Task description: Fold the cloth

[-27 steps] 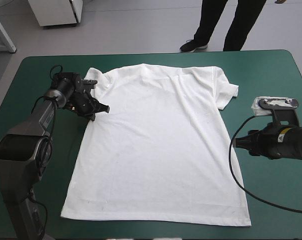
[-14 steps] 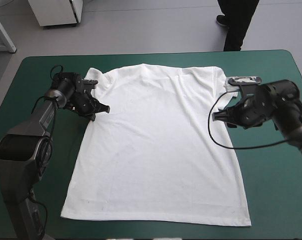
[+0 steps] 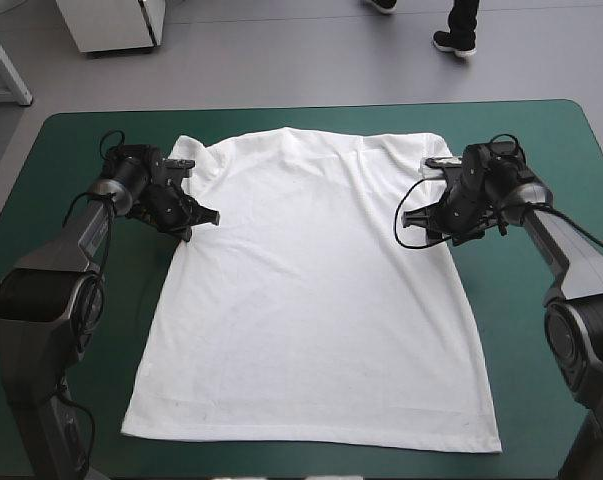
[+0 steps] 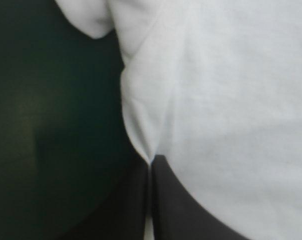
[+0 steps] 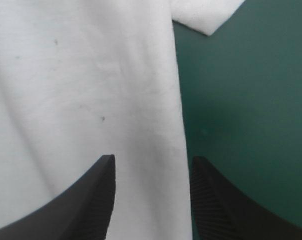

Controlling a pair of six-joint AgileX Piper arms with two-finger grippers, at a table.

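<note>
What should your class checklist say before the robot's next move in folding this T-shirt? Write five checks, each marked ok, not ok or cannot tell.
1. T-shirt spread flat on the teal-green cover: ok.
2. Left pincer shut on the T-shirt's side edge: ok.
3. Right pincer gripping the opposite side edge: not ok; it stands open astride that edge, not yet shut.
4. Both pincers roughly level with each other across the T-shirt: ok.
5. Left pincer holding both layers of cloth: cannot tell.
</note>
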